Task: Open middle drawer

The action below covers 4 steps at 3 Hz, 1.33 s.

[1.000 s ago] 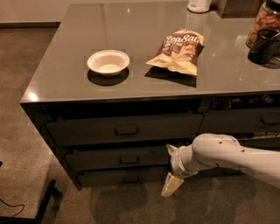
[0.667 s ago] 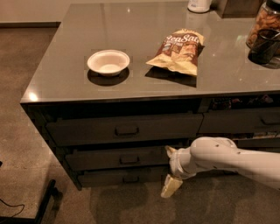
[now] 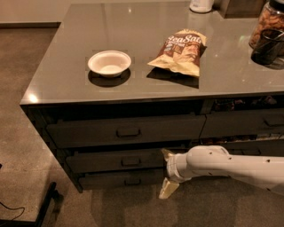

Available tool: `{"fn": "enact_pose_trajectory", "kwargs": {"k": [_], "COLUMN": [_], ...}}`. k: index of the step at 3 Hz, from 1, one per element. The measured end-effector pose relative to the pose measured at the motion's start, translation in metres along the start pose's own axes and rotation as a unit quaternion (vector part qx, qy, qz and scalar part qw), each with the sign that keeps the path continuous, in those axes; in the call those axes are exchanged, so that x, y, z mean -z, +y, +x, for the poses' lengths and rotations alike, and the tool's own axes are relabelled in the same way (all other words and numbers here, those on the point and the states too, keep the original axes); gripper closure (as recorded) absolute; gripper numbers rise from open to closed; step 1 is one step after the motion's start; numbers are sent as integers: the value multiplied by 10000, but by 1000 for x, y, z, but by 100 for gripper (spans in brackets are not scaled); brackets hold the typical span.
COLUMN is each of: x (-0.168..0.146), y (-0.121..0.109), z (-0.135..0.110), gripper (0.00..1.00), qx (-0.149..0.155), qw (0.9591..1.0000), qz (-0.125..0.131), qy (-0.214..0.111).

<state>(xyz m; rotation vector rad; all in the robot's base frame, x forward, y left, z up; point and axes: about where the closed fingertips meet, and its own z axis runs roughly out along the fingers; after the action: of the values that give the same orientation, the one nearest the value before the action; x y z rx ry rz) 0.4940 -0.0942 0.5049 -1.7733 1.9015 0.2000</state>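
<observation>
- Since a second ago my white arm (image 3: pixel 230 165) has slid a touch leftward along the drawer fronts. Everything on top lies as it lay.
- The wide grey glossy counter (image 3: pixel 66 84) runs out of frame at the back and on the right, so its full extent is hidden.
- My arm reaches in from the lower right, roughly level, with its far end cut off by the frame edge. It covers part of the right-hand bank of drawers (image 3: pixel 244 124).
- The middle drawer (image 3: pixel 111 162) has a wide dark grey flat front with a small dark rectangular pull. It sits between the taller top drawer (image 3: pixel 88 133) and the slim bottom drawer (image 3: pixel 111 180). Shadow keeps me from telling whether it is pulled out at all.
- My gripper (image 3: pixel 164 174) is at the right end of that middle front, well right of the pull. My cream fingers (image 3: pixel 168 188) are spread wide, one high and one low, pinching nothing. Whether they touch the front I cannot tell.
- The yellow and brown crinkled snack bag (image 3: pixel 179 51) lies flat on the counter. Its big lettering looks like "Sea Salt"; the smaller print is unreadable.
- The round white bowl (image 3: pixel 109 63) sits left of the bag, apart from it.
- The glass jar (image 3: pixel 267 20) of brown contents is cut off at the right edge.
- The dark cup (image 3: pixel 266 46) stands just in front of the jar.
- The white container (image 3: pixel 202 4) is clipped by the top edge.
</observation>
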Motion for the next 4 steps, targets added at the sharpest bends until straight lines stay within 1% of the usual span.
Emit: {"fn": "enact_pose_trajectory", "kwargs": {"k": [1, 3, 4], "x": [-23, -58, -72], "y": [-9, -32, -45], "z": [3, 11, 9], "gripper": [0, 0, 0], "qx": [146, 201, 231], "qw": [9997, 9988, 9985], "qz": [92, 217, 222], "qy": [-145, -381, -448]}}
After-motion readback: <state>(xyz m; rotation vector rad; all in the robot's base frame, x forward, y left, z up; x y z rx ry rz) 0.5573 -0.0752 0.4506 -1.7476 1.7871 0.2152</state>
